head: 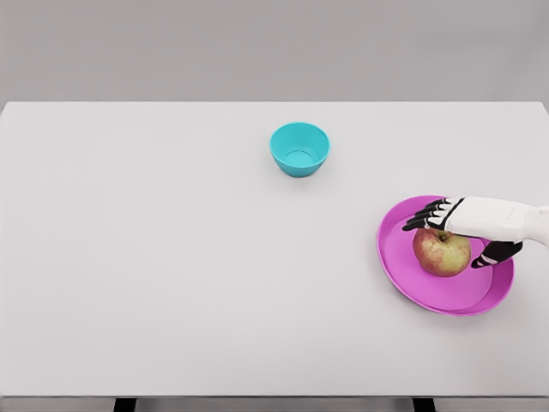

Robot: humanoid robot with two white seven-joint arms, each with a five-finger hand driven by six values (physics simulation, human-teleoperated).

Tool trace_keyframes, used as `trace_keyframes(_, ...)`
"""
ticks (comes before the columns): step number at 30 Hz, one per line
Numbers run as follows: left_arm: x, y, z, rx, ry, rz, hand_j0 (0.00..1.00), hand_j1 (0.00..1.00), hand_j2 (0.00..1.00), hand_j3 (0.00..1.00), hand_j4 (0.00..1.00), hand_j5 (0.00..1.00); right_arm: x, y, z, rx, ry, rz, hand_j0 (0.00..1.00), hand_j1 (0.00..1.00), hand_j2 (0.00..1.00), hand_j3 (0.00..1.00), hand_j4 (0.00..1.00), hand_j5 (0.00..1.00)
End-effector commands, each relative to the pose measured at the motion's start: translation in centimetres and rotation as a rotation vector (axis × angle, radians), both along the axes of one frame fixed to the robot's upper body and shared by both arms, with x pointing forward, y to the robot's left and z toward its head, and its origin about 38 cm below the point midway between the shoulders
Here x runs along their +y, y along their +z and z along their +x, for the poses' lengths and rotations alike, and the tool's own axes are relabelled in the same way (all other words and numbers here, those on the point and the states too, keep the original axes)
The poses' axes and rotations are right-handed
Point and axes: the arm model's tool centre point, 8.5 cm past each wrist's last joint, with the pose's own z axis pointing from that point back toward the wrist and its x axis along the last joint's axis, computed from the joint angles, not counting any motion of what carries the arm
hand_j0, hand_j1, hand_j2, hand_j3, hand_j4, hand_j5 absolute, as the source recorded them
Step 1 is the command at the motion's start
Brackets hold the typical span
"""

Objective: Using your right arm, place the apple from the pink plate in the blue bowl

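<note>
While the blue bowl (pixel 299 148) stands alone near the white table's (pixel 171 257) middle, the apple (pixel 441 252) lies well apart on the pink plate (pixel 403 266) at right, the right hand (pixel 467 227) over it, dark fingers (pixel 426 216) spread, not clamped.

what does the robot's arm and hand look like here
Only the right arm shows: a smooth white, rounded forearm shell coming in from the picture's right edge. Its right hand has a white back and slim black fingers with jointed segments. No cables, markings or sleeves are visible.
</note>
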Motion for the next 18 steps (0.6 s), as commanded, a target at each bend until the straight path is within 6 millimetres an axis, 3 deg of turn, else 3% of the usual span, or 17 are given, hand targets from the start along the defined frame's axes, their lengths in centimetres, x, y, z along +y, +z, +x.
trace_keyframes(1,-0.01,0.00,0.05,-0.002,0.000,-0.001,1.00,1.00,1.00,1.00,1.00,1.00,0.12,-0.20,-0.06,0.008,0.001,0.004,1.00,1.00,1.00,1.00,1.00,1.00)
trace_keyframes(18,-0.01,0.00,0.05,-0.002,0.000,-0.001,1.00,1.00,1.00,1.00,1.00,1.00,0.39,-0.74,-0.21,0.023,0.007,0.005,1.00,1.00,1.00,1.00,1.00,1.00)
